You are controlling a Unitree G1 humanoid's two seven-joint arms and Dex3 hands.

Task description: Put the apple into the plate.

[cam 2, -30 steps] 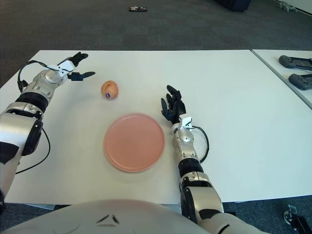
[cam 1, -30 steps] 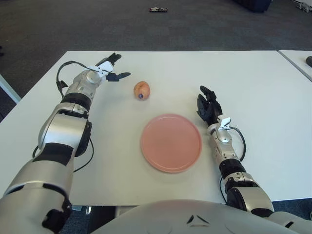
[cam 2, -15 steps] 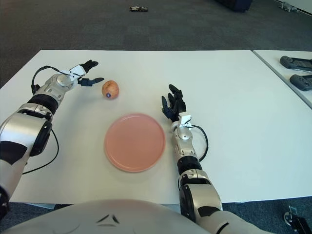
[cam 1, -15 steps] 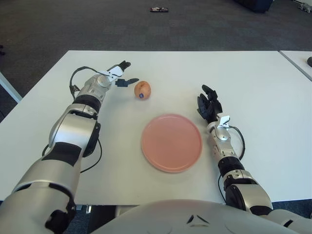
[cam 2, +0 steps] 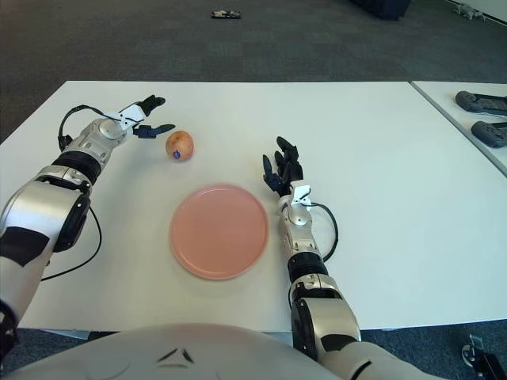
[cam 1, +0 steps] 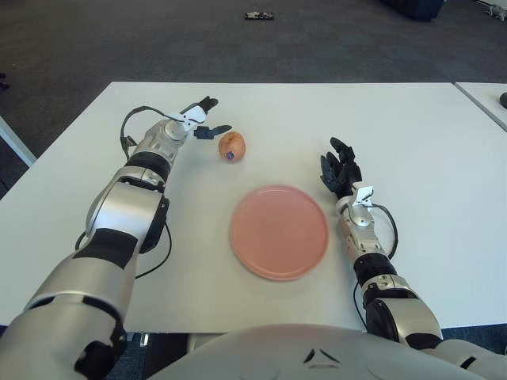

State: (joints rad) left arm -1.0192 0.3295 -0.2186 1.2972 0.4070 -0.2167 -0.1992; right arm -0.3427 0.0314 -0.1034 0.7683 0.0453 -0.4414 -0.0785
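A small red-yellow apple (cam 1: 231,146) lies on the white table (cam 1: 412,127), beyond the pink plate (cam 1: 279,232) and a little to its left. My left hand (cam 1: 204,119) is just left of the apple, its fingers spread open and a small gap away from the fruit. The hand holds nothing. My right hand (cam 1: 340,171) shows to the right of the plate with relaxed fingers, holding nothing.
A second white table (cam 2: 467,103) at the right carries two dark controllers (cam 2: 482,101). A small dark object (cam 1: 257,15) lies on the grey carpet beyond the table.
My left hand has moved to the right, closing most of the gap to the apple. The apple, the plate and my right hand have stayed put.
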